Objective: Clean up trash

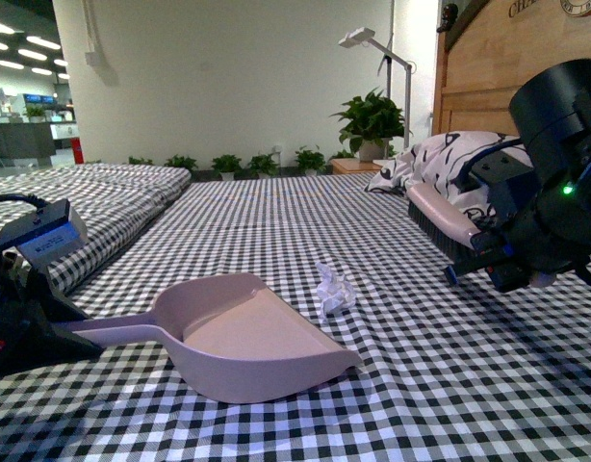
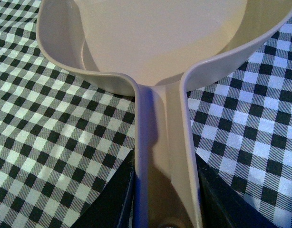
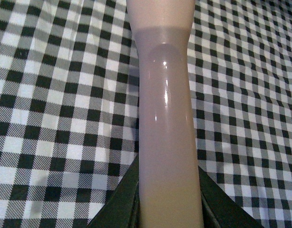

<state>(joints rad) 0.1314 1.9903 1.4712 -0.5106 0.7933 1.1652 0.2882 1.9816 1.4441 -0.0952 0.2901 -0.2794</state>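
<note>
The trash (image 1: 334, 287), a small crumpled whitish scrap, lies on the checked cloth just beyond the open mouth of the pinkish dustpan (image 1: 247, 337). The pan rests on the cloth, its handle (image 2: 166, 156) clamped by my left gripper (image 1: 47, 332) at the left edge. My right gripper (image 1: 502, 260) is shut on the hand brush (image 1: 445, 219), held in the air to the right of the scrap with dark bristles facing down. The brush handle (image 3: 166, 128) runs down the middle of the right wrist view. The scrap shows in neither wrist view.
A black-and-white checked cloth (image 1: 430, 385) covers the whole surface. A patterned pillow (image 1: 440, 159) and a wooden headboard (image 1: 488, 67) stand at the back right. Potted plants (image 1: 371, 120) and a white lamp (image 1: 372, 43) line the far wall. A folded checked mattress (image 1: 93, 197) lies at the left.
</note>
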